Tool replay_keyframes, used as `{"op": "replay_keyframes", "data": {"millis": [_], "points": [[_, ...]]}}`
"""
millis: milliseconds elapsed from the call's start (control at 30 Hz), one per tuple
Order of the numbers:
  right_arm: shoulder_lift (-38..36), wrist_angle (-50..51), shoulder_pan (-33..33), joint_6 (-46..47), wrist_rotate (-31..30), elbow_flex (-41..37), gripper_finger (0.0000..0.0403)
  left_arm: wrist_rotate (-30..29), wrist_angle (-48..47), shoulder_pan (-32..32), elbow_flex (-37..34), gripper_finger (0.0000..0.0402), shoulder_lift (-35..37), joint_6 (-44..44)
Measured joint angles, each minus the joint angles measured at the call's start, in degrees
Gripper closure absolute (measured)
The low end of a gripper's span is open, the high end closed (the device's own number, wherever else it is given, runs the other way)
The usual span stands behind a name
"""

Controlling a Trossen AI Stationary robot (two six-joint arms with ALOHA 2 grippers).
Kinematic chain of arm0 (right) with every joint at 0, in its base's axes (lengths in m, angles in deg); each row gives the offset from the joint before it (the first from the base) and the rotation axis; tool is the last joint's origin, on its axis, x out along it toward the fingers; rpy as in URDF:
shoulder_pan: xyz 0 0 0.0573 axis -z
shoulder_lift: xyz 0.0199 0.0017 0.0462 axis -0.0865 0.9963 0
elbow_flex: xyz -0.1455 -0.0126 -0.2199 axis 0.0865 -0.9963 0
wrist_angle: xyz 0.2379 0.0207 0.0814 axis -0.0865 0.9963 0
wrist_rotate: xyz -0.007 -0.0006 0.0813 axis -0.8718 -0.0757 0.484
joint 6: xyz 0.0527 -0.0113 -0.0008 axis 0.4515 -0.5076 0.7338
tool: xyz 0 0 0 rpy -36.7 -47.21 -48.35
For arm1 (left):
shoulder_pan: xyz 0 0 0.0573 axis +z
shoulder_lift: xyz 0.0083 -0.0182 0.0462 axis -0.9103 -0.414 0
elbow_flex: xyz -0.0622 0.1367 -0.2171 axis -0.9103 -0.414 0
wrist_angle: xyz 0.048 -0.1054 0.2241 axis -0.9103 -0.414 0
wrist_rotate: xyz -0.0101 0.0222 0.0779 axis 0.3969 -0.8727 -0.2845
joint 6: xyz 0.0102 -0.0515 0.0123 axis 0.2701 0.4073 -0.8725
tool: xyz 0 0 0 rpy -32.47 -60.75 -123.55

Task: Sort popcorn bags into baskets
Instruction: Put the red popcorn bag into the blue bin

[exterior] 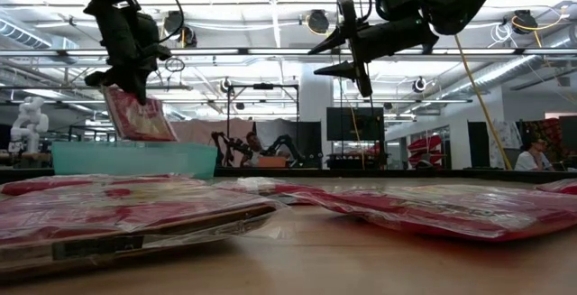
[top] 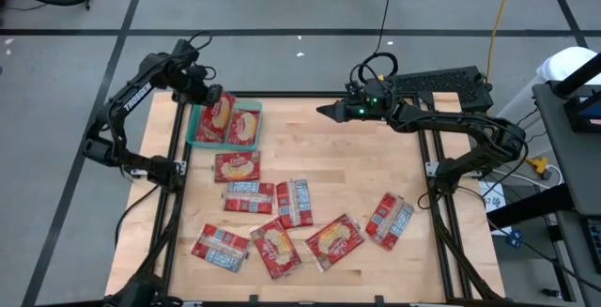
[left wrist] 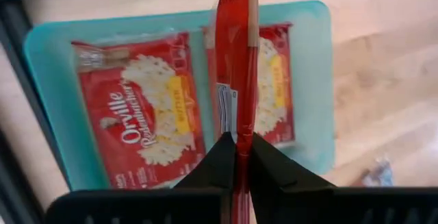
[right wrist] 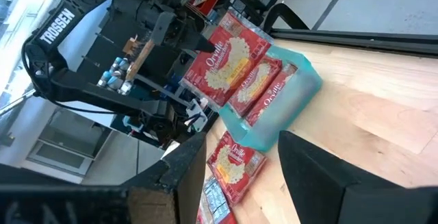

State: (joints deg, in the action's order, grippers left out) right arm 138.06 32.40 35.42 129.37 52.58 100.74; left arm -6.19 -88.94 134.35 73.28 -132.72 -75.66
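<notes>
Item 1, left gripper (top: 208,96): raised over the far left corner of the table, fingers pressed together on the edge of one flat red popcorn packet (left wrist: 236,59), which hangs edge-on directly below the claw. The low view shows this packet tilted, its lower end at the tray's rim; whether it touches the contents below cannot be told.

Item 2, shallow rectangular teal-green plastic tray (top: 192,129): directly beneath the left claw. It holds two flat red popcorn packets with the yellow-white popcorn picture up, lying side by side: one (left wrist: 140,118) to one side of the pinched packet, the other (left wrist: 274,80) partly hidden behind it. Judged count: two sorted, a third on the way in.

Item 3, loose packets on the bare wooden table (top: 376,171): seven counted in the high view, all on the near side of the left claw. One (top: 237,166) lies just beside the tray. Two lie near mid-table, one label panel up (top: 248,197), one beside it (top: 297,202). Three lie along the near edge (top: 222,247) (top: 276,248) (top: 333,241). One (top: 389,221) lies nearest the right arm.

Item 4, right gripper (top: 331,112): held above the far middle of the table, fingers spread, nothing between them, well apart from every packet.

Status: early; most of the sorting remains, judging from the spread of loose packets.
</notes>
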Motion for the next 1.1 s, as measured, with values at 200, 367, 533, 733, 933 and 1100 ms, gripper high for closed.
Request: {"op": "replay_keyframes", "data": {"millis": [200,367,533,733,933,1100], "points": [[0.0,0.2,0.4,-0.5,0.0,0.0,0.0229,-4.0,1.0,-5.3,0.0,0.0386,0.5,5.2],[0.0,0.3,0.4,-1.0,0.0,0.0,0.0229,-5.8,1.1,-11.0,0.0,0.0386,0.6,10.2],[0.0,0.3,0.4,-2.5,0.0,0.0,0.0229,-16.3,1.1,-16.7,0.0,0.0386,3.2,15.5],[0.0,0.4,0.4,-3.4,0.2,0.0,0.0229,-24.1,3.0,-16.3,0.0,0.0386,3.9,14.8],[0.0,0.4,0.4,-3.8,1.8,0.0,0.0229,-21.8,4.3,-13.5,-5.0,0.0385,3.9,14.3],[0.0,0.4,0.4,-3.8,4.6,0.0,0.0229,-21.6,6.4,-13.2,-9.1,0.0382,3.9,12.9]]}}
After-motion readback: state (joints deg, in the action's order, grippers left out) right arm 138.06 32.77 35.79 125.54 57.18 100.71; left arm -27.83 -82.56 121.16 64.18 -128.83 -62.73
